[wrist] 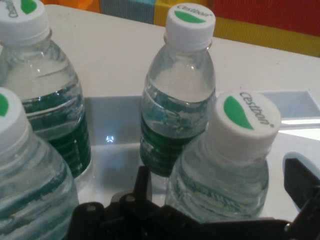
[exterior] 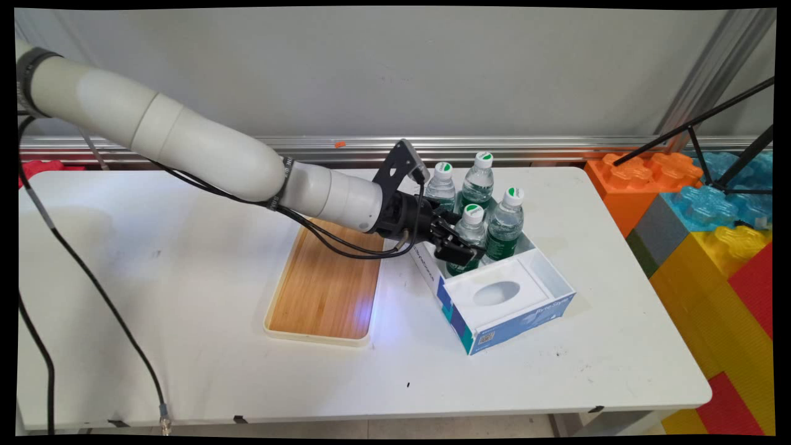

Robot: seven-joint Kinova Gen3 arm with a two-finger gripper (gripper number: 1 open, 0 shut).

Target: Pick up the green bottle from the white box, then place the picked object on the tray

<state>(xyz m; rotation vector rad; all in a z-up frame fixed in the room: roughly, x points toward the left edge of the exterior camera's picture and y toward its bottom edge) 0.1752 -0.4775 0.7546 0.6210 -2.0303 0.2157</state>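
Up close, your gripper (wrist: 220, 210) stands open around the nearest bottle (wrist: 227, 170), fingers either side. The main view shows four bottles standing in the box (exterior: 544, 272), beside a tray (exterior: 321, 290).

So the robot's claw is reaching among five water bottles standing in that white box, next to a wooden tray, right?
Not quite: there are four water bottles, not five, as the main view shows. The rest holds. The gripper reaches among them at the nearest bottle, they stand in the white box, and the wooden tray lies beside it.
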